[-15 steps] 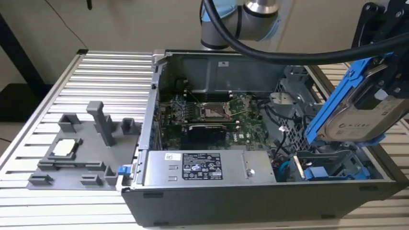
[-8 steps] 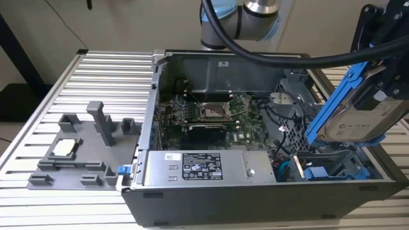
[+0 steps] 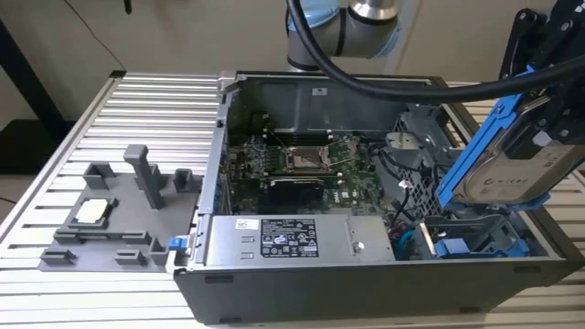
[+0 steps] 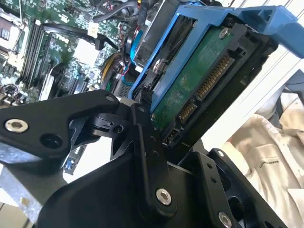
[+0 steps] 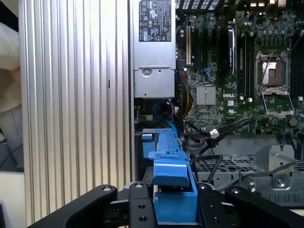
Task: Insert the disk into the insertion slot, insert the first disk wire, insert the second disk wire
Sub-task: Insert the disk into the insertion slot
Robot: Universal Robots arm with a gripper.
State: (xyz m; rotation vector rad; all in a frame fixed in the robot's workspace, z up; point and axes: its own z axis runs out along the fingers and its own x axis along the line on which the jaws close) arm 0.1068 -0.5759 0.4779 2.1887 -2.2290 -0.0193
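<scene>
Exterior view's left: grey fixture tray on the ribbed table. Centre: open computer case, with the power supply box at its near edge. Right: gripper clamped on the disk. The disk is steeply tilted above the insertion slot, not yet seated.

Your arm, top centre of the exterior view, is silver-grey with a pale blue cap and a thick black cable; its gripper is black links with silver screws.
</scene>
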